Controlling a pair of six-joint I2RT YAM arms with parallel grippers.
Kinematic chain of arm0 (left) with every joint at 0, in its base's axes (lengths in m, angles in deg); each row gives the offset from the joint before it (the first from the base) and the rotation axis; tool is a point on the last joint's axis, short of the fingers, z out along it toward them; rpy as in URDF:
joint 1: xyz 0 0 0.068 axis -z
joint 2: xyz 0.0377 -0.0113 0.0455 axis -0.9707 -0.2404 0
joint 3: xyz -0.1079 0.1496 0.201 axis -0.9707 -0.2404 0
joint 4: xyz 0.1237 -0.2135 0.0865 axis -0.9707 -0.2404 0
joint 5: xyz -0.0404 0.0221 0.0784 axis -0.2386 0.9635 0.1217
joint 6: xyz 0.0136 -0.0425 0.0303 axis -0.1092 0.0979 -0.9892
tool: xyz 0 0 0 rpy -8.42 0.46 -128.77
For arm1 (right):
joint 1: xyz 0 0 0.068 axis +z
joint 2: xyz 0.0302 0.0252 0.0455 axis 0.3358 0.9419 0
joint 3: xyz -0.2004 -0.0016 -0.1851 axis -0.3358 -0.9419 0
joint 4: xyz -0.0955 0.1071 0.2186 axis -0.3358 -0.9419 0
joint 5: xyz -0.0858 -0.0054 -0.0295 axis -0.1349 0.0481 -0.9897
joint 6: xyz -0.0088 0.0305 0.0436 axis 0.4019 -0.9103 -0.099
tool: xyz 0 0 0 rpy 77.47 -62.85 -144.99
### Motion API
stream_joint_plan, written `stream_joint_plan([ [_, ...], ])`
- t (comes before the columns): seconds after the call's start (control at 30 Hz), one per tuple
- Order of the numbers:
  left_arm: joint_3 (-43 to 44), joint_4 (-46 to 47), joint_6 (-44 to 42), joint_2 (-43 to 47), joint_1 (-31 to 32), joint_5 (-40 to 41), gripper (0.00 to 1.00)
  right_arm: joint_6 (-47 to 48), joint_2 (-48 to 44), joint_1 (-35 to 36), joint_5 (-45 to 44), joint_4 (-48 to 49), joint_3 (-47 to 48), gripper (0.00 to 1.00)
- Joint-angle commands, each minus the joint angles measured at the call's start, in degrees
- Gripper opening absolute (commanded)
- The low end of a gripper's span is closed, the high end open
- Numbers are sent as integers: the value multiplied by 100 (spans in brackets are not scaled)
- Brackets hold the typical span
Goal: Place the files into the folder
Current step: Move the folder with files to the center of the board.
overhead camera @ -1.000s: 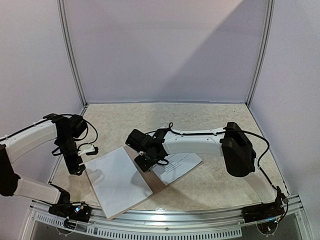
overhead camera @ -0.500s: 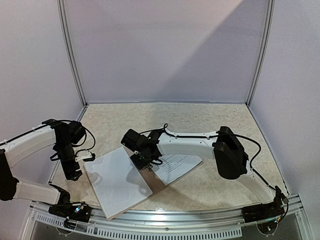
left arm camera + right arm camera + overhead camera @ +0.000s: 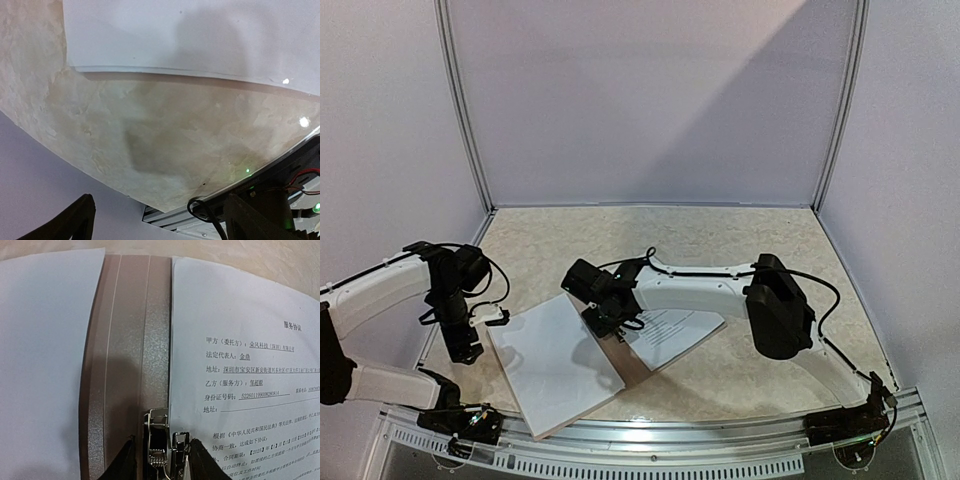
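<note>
Our left gripper (image 3: pixel 466 347) hovers just left of the blank sheets (image 3: pixel 555 362), jaws spread, empty. The sheets cover the left half of the open folder (image 3: pixel 125 340). Our right gripper (image 3: pixel 162 447) straddles the spine clip (image 3: pixel 161 432), can't tell if it's pinching. The printed sheet (image 3: pixel 240 370) lies on the right half.

The folder (image 3: pixel 125 340) shows only as a brown strip. The rest lies under the blank sheet (image 3: pixel 552 360) and the printed sheet (image 3: pixel 682 335), close to the tabletop's near edge. From above, the right gripper (image 3: pixel 608 325) covers the clip (image 3: pixel 162 440), and the print is too small to read. The right wrist view cuts off the clip's lower part and the fingers (image 3: pixel 125 462) flanking it, so whether they press it cannot be told. By the left edge, the left gripper (image 3: pixel 468 352) shows only finger stubs (image 3: pixel 80 220) in its wrist view.
</note>
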Motion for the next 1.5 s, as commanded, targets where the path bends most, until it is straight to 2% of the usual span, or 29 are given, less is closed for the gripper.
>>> stream_joint_plan([
  [0.0,-53,31,27,49,-73,-45,91,-33,-15,-26,84,-438,-135,29],
  [0.23,-42,54,51,30,-72,-124,91,-208,12,-119,260,-190,-432,19],
  [0.6,509,137,288,24,-81,-716,90,-548,-643,-641,861,1055,-1469,18],
  [0.77,660,386,486,-158,-88,-998,91,-536,-624,-742,1023,1114,-1476,21],
  [0.93,755,762,548,-580,-104,-1017,90,-309,-818,-742,1177,1216,-1265,33],
  [1.07,936,968,634,-1052,-226,-995,90,262,-1371,-724,996,1230,-1289,40],
  [1.2,1401,1199,717,-1479,-519,-1237,88,1084,-2224,-520,707,1725,-1997,46],
  [1.27,1718,1253,814,-1829,-667,-1474,85,1690,-2670,-250,433,2210,-2700,48],
  [1.4,2261,1246,1009,-2651,-900,-1854,78,3997,-3687,600,-287,3649,-4844,51],
  [1.47,2365,1252,1043,-2966,-929,-1888,75,4775,-3987,926,-383,4233,-5671,51],
])
